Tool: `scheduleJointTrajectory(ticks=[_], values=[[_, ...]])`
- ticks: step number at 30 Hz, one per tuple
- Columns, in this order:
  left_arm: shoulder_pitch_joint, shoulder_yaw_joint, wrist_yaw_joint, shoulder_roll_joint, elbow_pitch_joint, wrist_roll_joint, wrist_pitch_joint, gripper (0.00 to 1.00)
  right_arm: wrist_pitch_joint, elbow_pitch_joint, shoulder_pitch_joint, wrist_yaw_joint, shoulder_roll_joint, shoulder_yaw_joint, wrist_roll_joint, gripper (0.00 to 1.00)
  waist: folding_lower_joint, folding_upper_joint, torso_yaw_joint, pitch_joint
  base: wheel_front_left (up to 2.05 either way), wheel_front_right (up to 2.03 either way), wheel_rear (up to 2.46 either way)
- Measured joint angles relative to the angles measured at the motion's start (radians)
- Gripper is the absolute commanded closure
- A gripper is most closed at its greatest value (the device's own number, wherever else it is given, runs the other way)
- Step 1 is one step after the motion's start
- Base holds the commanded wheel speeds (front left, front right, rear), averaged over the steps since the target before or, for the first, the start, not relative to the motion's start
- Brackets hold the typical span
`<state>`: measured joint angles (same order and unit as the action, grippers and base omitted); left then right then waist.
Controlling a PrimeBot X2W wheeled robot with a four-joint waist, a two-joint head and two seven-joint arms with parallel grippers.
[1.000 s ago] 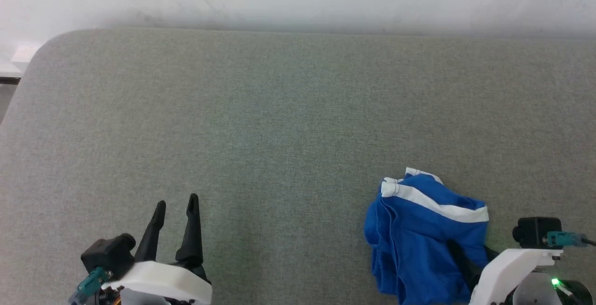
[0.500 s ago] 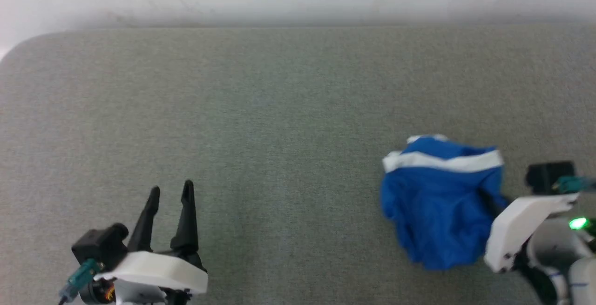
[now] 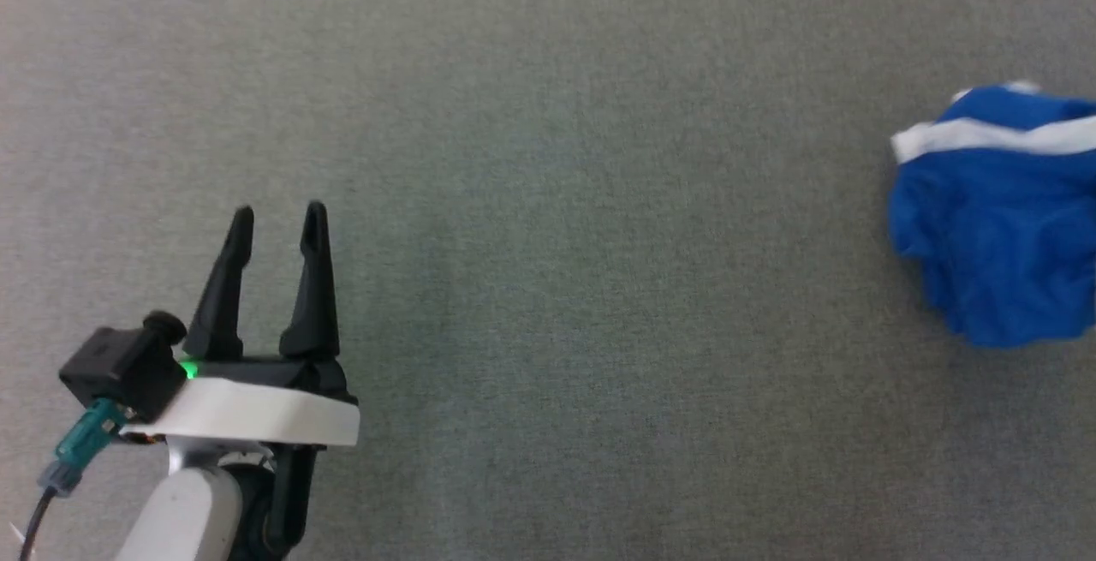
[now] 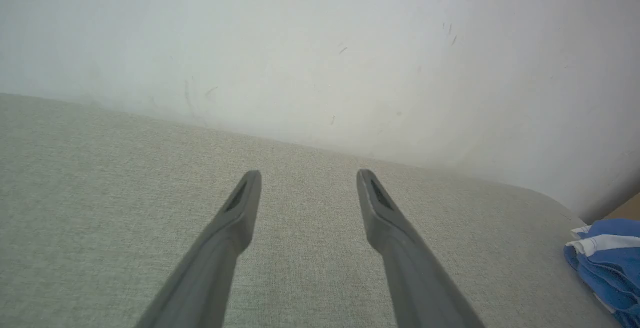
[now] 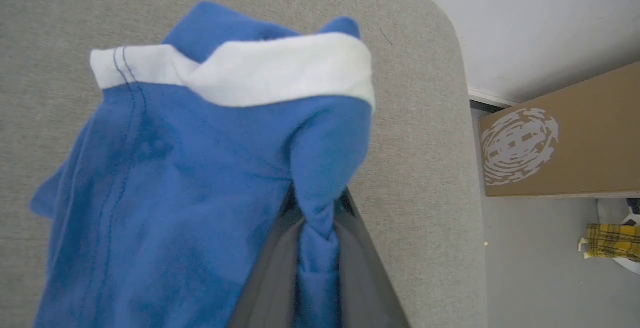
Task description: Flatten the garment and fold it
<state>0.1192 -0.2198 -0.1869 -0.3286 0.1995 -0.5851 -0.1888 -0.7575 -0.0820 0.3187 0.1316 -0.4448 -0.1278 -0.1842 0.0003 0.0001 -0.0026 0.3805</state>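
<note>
The right gripper is clenched on the garment. In the right wrist view its two dark fingers stand close together, with a twisted rope of blue cloth pinched between them. From that pinch the bright blue fabric spreads up and to the left of the view in a loose, crumpled bunch. A broad white stripe runs across the top of the bunch, and rows of stitching run down the blue below its left end. Behind the cloth is the grey upholstered surface, whose rounded corner shows at the upper right. Past that corner, a brown cardboard box with a white printed mark stands on the floor below a pale wall.

In the head view the garment is bunched at the far right edge, cut off by the frame, with the white stripe across its top. Whether its lower folds touch the surface cannot be told.

The left gripper is released. Its fingers are spread apart over bare grey fabric at the lower left of the head view, and nothing is between them. The garment lies well apart from it, on its right. In the left wrist view a small part of the blue and white cloth shows at the lower right edge, far from the fingertips.
</note>
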Motion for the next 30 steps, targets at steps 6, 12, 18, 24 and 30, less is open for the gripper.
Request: scheduleJointTrajectory(ticks=[6,12,18,24,30], values=[[0.044,0.008,-0.005,-0.025,0.051,0.019,0.016,0.00,-0.016,0.041,0.052,0.000,-0.158,-0.023,0.017,1.00,0.0001,0.0000,-0.026,0.087,0.00,0.00,0.00],[0.068,0.021,-0.008,-0.046,0.075,0.033,0.016,0.00,0.011,0.090,0.073,0.000,-0.235,-0.029,0.039,1.00,-0.0001,0.0000,-0.043,0.164,0.00,0.00,0.00],[0.092,0.015,-0.008,-0.055,0.088,0.049,0.017,0.00,0.050,0.130,0.097,0.000,-0.270,-0.040,0.083,1.00,-0.0001,0.0000,-0.052,0.230,0.00,0.00,0.00],[0.114,0.008,-0.008,-0.055,0.103,0.054,0.003,0.00,0.092,0.177,0.129,0.000,-0.255,-0.054,0.117,0.00,-0.0001,0.0000,-0.057,0.269,0.00,0.00,0.00],[0.114,-0.007,0.006,-0.059,0.095,0.066,-0.005,0.00,0.138,0.237,0.148,0.000,-0.230,-0.037,0.124,0.00,-0.0003,0.0000,-0.064,0.244,0.00,0.00,0.00]])
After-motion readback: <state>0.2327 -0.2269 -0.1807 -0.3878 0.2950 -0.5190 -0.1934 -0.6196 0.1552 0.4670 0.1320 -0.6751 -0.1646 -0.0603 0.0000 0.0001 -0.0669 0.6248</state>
